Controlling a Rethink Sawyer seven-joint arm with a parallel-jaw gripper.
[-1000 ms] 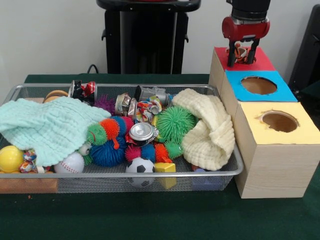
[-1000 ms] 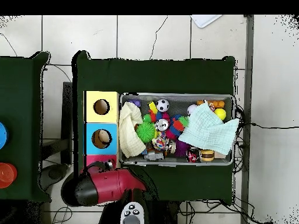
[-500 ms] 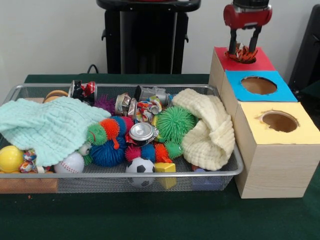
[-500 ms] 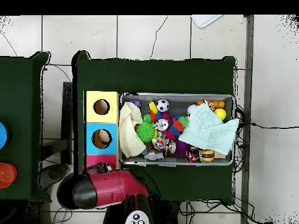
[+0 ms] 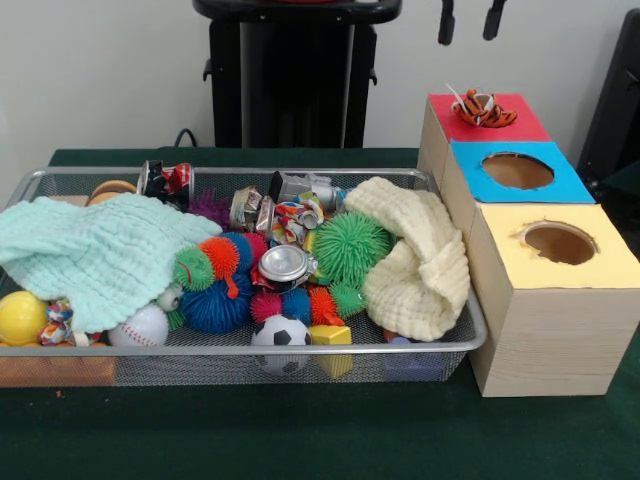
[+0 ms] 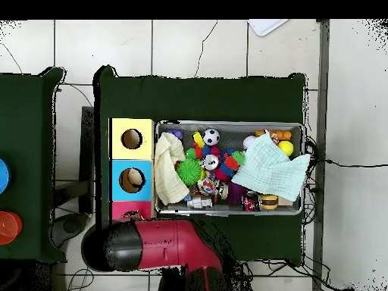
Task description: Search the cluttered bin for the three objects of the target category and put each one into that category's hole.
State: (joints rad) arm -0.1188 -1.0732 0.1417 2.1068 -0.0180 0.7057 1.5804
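Your tabletop (image 5: 300,440), covered in dark green, lies well below the end effector. In the overhead view the red arm (image 6: 163,244) lies across the near edge of the tabletop and hides the red end of the boxes.

The wire bin (image 5: 240,365) sits down and off to the left of the end effector in the front view, well apart from it. You have a pale green cloth (image 5: 95,255) at the bin's far-left end and a cream cloth (image 5: 415,260) at the end nearest the boxes. Between them: a green spiky ball (image 5: 350,245), a blue spiky ball (image 5: 215,305), a crushed can (image 5: 283,266), a baseball (image 5: 140,325) and a small soccer ball (image 5: 281,335).

The row of wooden boxes (image 5: 540,330) stands just beside the bin. The red-topped box (image 5: 520,120) is directly below the end effector, the blue-topped box (image 5: 560,185) next toward the camera, the yellow-topped box (image 5: 600,265) nearest to it.

The end effector (image 5: 469,35) shows only two dark fingertips at the top edge, spread apart with nothing between them, clear above the red-topped box.

The orange striped toy (image 5: 485,110) lies straight beneath the end effector, resting across the hole of the red-topped box, not dropped through.
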